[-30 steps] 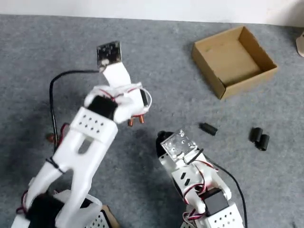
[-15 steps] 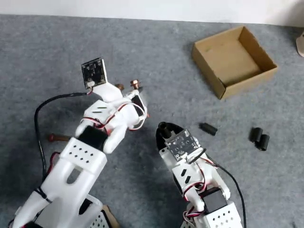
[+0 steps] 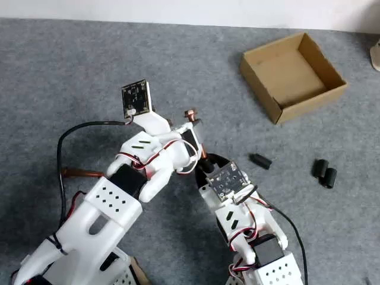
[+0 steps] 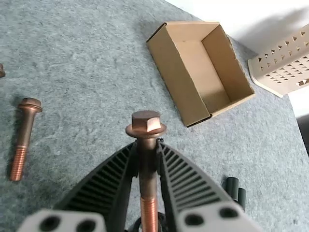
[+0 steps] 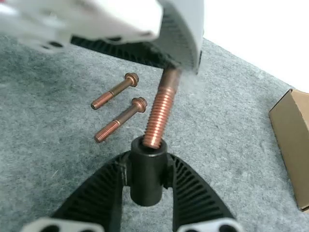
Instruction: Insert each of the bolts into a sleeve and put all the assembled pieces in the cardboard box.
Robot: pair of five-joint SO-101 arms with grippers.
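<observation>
The grey felt table (image 3: 71,65) runs to a pale wall at the far edge, with wide bare room on its far left and across the middle strip in front of the box. The left arm (image 3: 107,208) comes in from the near left corner and slants toward the centre. The right arm (image 3: 255,237) rises from the near edge just beside it, and the two meet at the middle of the table.

The cardboard box (image 3: 259,88) sits open-topped near the far right, turned at an angle, with nothing in it and bare felt on every side. A white perforated basket (image 4: 285,63) lies beyond it at the right edge.

The left gripper (image 4: 146,145) has its ribbed fingers clamped on the shank of a copper bolt (image 4: 146,126), just below the flanged hex head. The right gripper (image 5: 147,162) is pressed tight around a black sleeve (image 5: 146,180), held upright with its mouth up. The bolt's threaded end rests in that mouth, tilted a little off the sleeve's axis, with most of the thread still outside.

Two loose bolts (image 5: 116,90) (image 5: 120,120) lie near each other on the felt beyond the sleeve, and another (image 3: 80,173) lies to the left, by the left arm's cable. A single sleeve (image 3: 260,161) lies just right of the grippers. A pair of sleeves (image 3: 325,172) lies touching, side by side, farther right, well apart from the box.
</observation>
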